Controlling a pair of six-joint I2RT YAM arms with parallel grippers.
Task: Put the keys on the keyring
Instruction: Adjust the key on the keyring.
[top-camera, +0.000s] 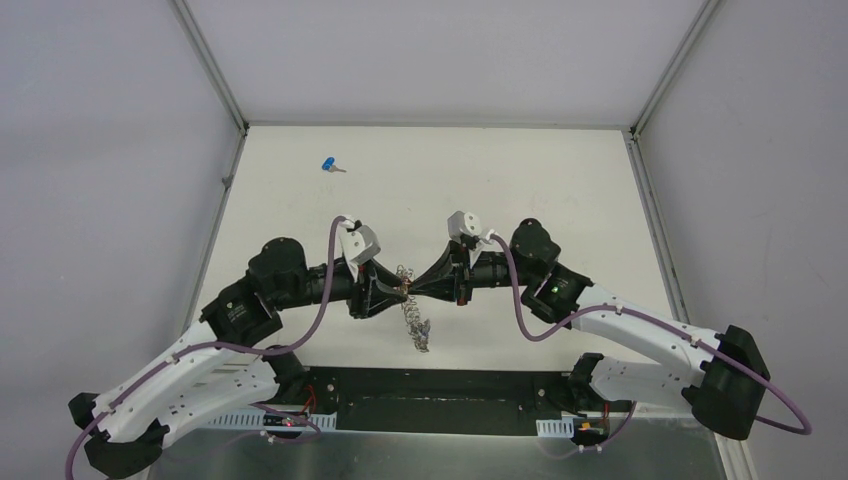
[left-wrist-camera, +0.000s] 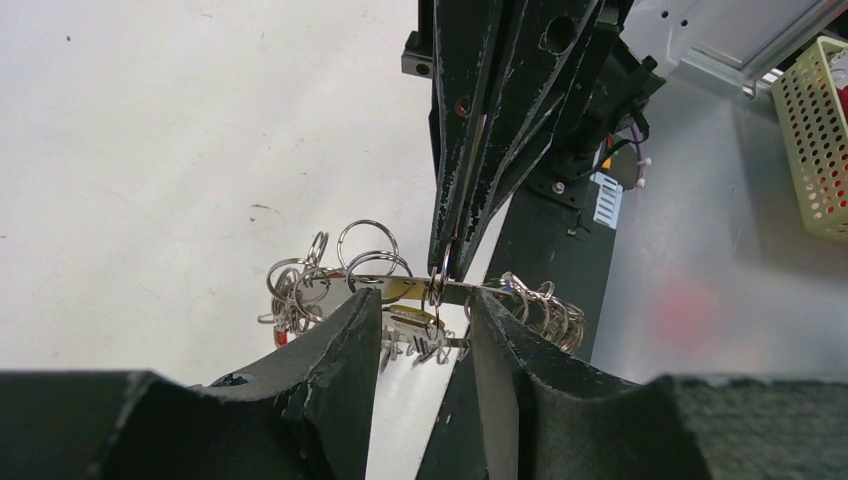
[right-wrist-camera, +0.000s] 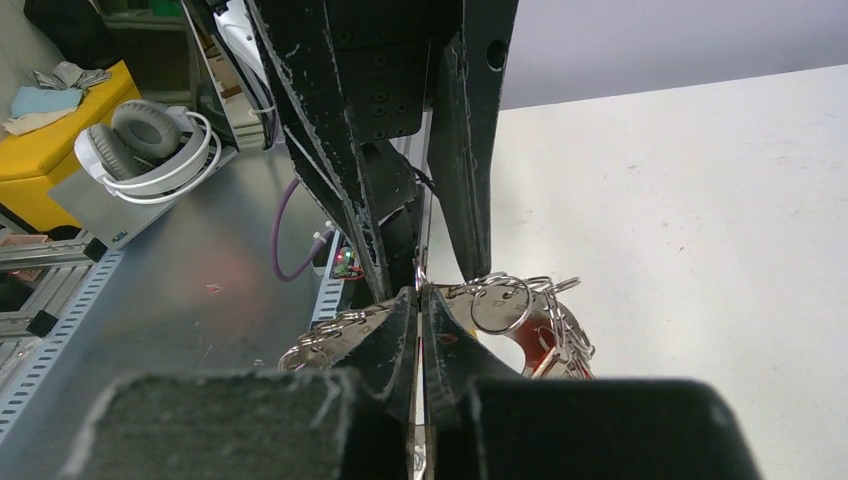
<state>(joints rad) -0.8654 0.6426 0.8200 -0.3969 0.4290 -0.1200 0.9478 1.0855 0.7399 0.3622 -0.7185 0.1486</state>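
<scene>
The keyring (top-camera: 415, 320) hangs above the table's near edge between both grippers, its small keys dangling. My left gripper (top-camera: 399, 290) is partly open at its grey band (left-wrist-camera: 360, 281), which spans the gap between my fingertips. My right gripper (top-camera: 415, 291) comes in from the opposite side, shut on a small split ring (left-wrist-camera: 438, 281) threaded on the band. A yellow-headed key (left-wrist-camera: 412, 318) hangs just below that ring. In the right wrist view my right gripper (right-wrist-camera: 420, 292) is closed against the keyring (right-wrist-camera: 500, 305). A blue-headed key (top-camera: 330, 165) lies alone at the far left of the table.
White walls and metal frame posts (top-camera: 215, 70) enclose the table. A black base strip (top-camera: 430, 395) runs between the arm bases. Off the table are a yellow perforated basket (left-wrist-camera: 815, 130), white headphones (right-wrist-camera: 150, 140) and a yellow box (right-wrist-camera: 50, 140).
</scene>
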